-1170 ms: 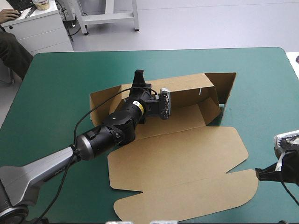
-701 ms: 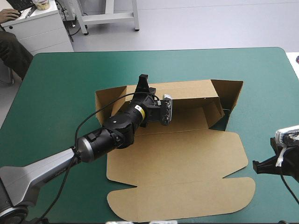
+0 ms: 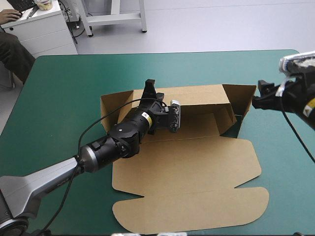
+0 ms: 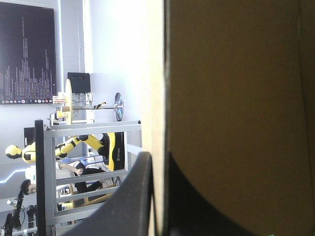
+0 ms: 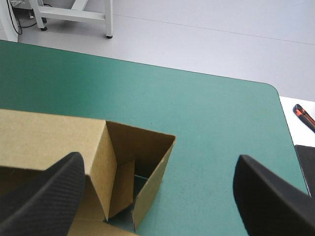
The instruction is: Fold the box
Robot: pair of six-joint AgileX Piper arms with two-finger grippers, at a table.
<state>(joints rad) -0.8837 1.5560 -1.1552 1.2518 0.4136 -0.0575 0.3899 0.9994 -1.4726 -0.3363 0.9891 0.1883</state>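
Now your brown cardboard box (image 3: pixel 187 167) lies centred on the teal-green cover (image 3: pixel 64 83), lid flat; your left black-finned gripper (image 3: pixel 149 88) pinches its back wall, your right gripper (image 3: pixel 262 94) gapes empty beside its end flap.

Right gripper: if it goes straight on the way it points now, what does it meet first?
Most likely the raised end wall of the box: the open right gripper points at it from close by. Height is unclear, so it could pass just above the edge.
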